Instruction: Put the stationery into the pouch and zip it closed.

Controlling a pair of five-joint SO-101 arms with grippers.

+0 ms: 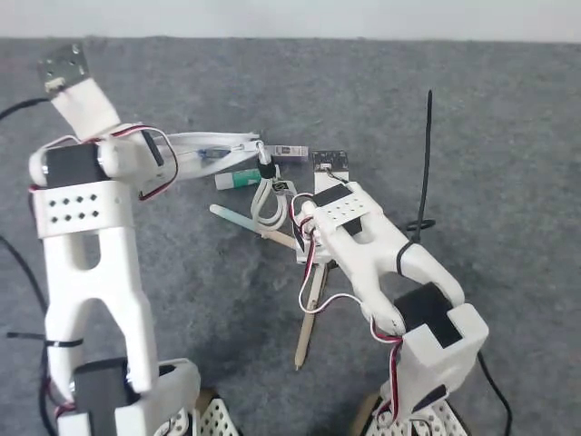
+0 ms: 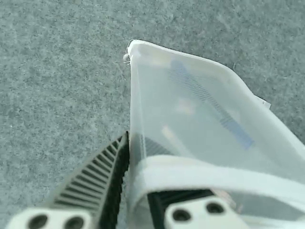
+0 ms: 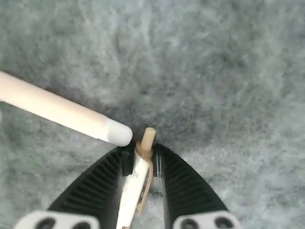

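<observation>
Right gripper is pinched narrow on a slim beige click pen, gripping close to one end, so in the high view most of the shaft trails back toward the arm's base. It looks light and stiff but smooth, so with a grip that far off-centre I'd guess it wants to swivel in the jaws. Just beside its tip lies a cream round-ended plastic pen.

Left gripper is clamped on the rim of a translucent white soft plastic pouch, one wall caught between the fingers. Something blue is already inside. The pouch is floppy and nearly weightless, so the stitched rim is the sensible place to hold it.

The pouch sits at the far side of the grey felt mat, with a green-and-white tube near its mouth. That stretch is cluttered. There's more open mat out right, apart from a thin black upright rod.
</observation>
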